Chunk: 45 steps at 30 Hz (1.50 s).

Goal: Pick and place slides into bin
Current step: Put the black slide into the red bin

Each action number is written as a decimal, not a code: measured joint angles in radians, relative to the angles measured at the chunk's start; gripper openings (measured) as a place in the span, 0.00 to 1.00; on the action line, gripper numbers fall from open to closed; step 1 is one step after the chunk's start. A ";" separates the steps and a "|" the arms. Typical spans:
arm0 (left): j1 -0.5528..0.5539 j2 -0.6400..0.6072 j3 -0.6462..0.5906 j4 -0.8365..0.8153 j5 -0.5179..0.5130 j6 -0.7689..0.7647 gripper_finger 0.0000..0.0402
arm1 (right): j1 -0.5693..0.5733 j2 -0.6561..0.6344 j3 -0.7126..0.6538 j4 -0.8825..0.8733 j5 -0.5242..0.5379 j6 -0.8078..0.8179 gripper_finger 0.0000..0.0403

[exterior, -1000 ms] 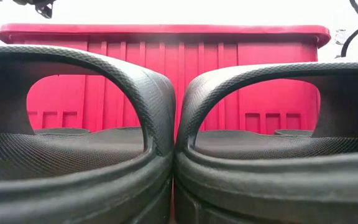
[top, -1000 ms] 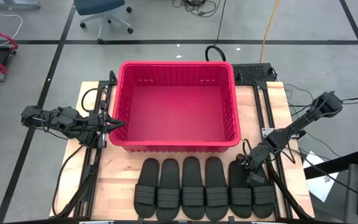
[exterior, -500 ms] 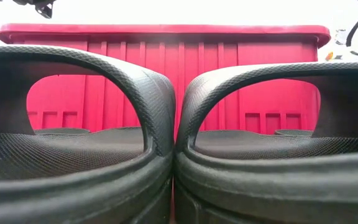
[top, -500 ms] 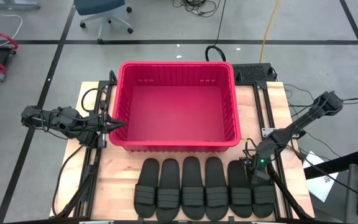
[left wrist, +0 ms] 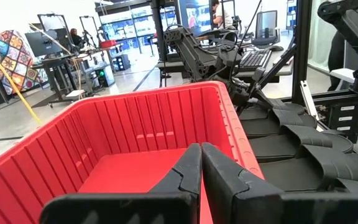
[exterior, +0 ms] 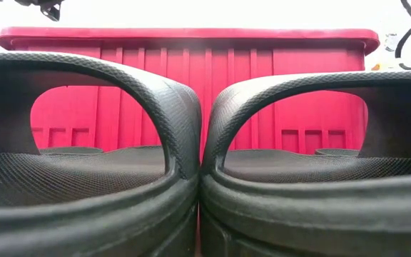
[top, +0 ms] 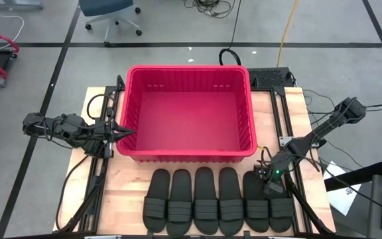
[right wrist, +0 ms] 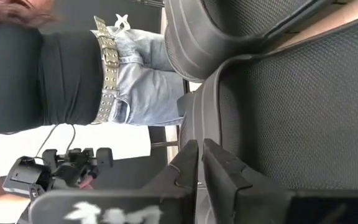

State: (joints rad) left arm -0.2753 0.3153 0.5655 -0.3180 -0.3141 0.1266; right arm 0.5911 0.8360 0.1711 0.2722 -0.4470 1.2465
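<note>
Bearing bin, slides: wooden table.

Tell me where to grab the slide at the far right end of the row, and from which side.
Best bet is the heel edge of the end slide, approached from above on the bin side. It lies flat, sole down, packed against its neighbour, so only that end and the outer side are free. The right gripper already hovers there, fingers shut.

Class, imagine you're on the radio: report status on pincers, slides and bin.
Right pincer shut on nothing, above the heel ends of the two rightmost slides. Left pincer shut, idle at the bin's left wall. Bin empty, six slides in the row. Nothing in the way.
</note>
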 joint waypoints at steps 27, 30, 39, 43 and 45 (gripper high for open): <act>0.000 0.000 0.000 0.000 0.002 0.006 0.05 | 0.006 0.054 0.001 -0.010 0.060 -0.092 0.28; 0.000 0.000 0.000 0.000 0.002 0.006 0.05 | 0.011 0.090 0.001 0.062 0.059 -0.128 0.28; 0.000 0.000 0.000 0.000 0.002 0.007 0.05 | 0.069 0.170 0.002 0.150 0.057 -0.146 0.27; 0.000 0.000 0.000 0.000 0.002 0.007 0.05 | 0.081 0.193 0.003 0.150 0.063 -0.182 0.26; 0.000 0.000 0.000 0.000 0.002 0.007 0.05 | 0.081 0.198 0.003 0.154 0.086 -0.166 0.25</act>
State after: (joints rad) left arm -0.2752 0.3150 0.5655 -0.3183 -0.3126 0.1333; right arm 0.6720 1.0341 0.1745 0.4260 -0.3615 1.0807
